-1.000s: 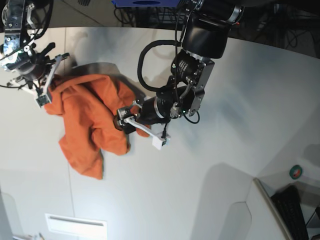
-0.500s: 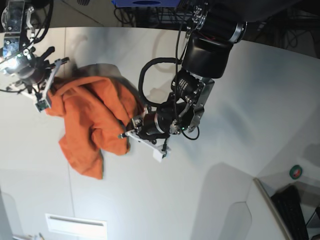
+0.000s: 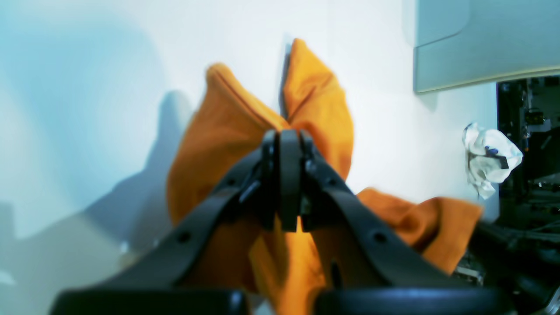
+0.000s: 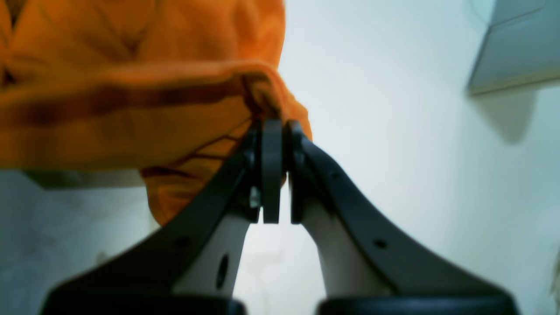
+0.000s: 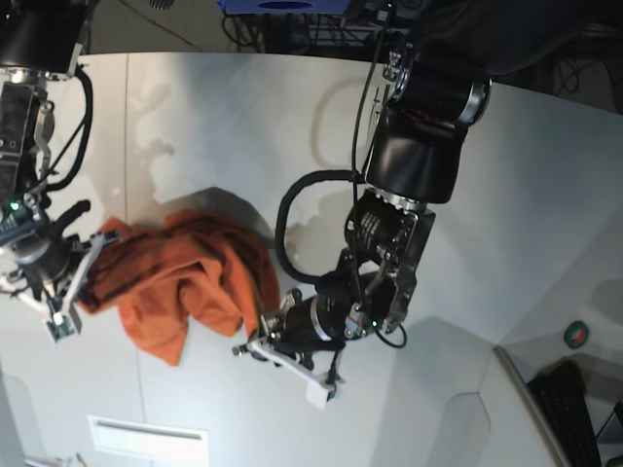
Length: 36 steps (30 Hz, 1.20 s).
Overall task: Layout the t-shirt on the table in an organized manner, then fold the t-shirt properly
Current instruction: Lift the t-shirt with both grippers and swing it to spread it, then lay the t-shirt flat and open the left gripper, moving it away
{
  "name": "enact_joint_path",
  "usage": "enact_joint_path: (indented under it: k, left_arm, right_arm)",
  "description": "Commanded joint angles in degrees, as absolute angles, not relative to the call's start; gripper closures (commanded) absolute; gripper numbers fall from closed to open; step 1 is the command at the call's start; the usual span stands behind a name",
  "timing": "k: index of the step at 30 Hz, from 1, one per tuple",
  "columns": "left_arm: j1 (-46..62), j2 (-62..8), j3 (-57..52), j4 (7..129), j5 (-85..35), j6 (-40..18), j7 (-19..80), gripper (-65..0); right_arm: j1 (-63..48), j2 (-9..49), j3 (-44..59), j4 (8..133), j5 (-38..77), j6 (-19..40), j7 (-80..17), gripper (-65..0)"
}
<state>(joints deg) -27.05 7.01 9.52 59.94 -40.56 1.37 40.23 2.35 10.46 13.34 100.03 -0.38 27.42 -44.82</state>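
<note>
Large smooth white tabletop (image 5: pixel 526 195) filling most of the base view. Plain orange short-sleeved cloth t-shirt (image 5: pixel 185 282) bunched in a crumpled heap on the tabletop's left part in that view, strung between both arms. Left gripper (image 3: pixel 284 183), black fingers pressed together, clamped on a fold of the orange cloth at the heap's right edge. Right gripper (image 4: pixel 273 175), likewise pinched tight on a hemmed edge at the heap's left end. Small crumpled white wad (image 3: pixel 490 159) near the table's edge, well apart from the shirt.
</note>
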Motion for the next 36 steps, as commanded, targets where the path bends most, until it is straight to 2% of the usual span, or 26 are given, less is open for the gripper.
enact_joint_path:
  k: [1, 9, 14, 19, 23, 27, 31, 36]
  left_arm:
    - [-31.4, 6.7, 9.4, 61.1, -41.2, 0.6, 38.6, 0.0]
    - [-47.4, 6.6, 9.3, 62.2, -41.2, 0.7, 38.8, 0.0]
    - [-48.4, 6.5, 9.3, 69.8, -41.2, 0.7, 39.0, 0.0]
    - [-36.4, 4.8, 9.3, 77.8, -41.2, 1.1, 42.8, 0.0]
    - [-22.1, 0.1, 9.3, 84.2, -41.2, 6.8, 42.7, 0.0]
    - [-10.0, -3.0, 9.3, 86.7, -41.2, 8.0, 42.2, 0.0]
    - [-1.1, -5.1, 9.3, 86.7, -41.2, 8.0, 35.7, 0.0]
    - [4.7, -6.5, 9.3, 87.2, -41.2, 8.0, 33.2, 0.0]
  right_arm:
    - [5.8, 12.1, 13.6, 101.1, -0.2, 27.1, -43.2, 0.0]
    - [22.0, 16.3, 14.0, 101.2, -0.2, 27.1, -43.2, 0.0]
    - [25.0, 18.5, 14.0, 103.9, -0.2, 27.1, -43.2, 0.0]
    - [14.7, 18.3, 13.8, 109.1, 0.0, 27.1, -43.3, 0.0]
    - [3.4, 14.5, 14.0, 108.6, 0.0, 27.1, -42.9, 0.0]
    - [-5.0, 9.8, 13.8, 100.5, 0.1, 27.1, -41.6, 0.0]
    - [-9.5, 5.9, 14.0, 91.6, 0.1, 27.1, -36.2, 0.0]
    - [-12.6, 5.5, 14.1, 86.9, 0.1, 27.1, -35.6, 0.0]
